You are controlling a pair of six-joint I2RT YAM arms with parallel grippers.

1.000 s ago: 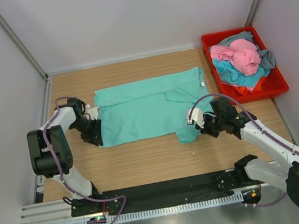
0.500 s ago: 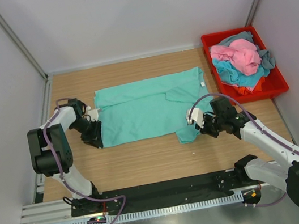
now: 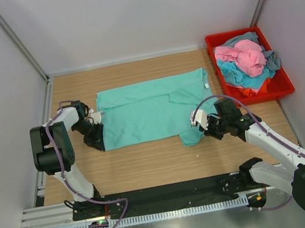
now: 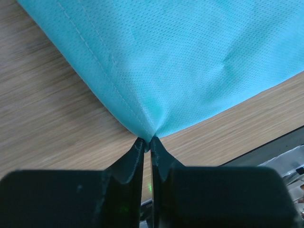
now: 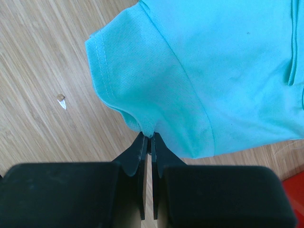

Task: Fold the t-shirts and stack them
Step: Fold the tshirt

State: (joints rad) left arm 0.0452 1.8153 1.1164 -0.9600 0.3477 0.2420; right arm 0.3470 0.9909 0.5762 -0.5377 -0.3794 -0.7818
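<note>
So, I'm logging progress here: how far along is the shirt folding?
Done: the teal t-shirt lies on the table with its far side folded in. In hand: the left gripper and right gripper each pinch its near edge. To do: the other t-shirts sit crumpled in the red bin; nothing is stacked.

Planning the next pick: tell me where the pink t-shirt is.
Top view, far right: the pink t-shirt lies uppermost in the red bin.
</note>
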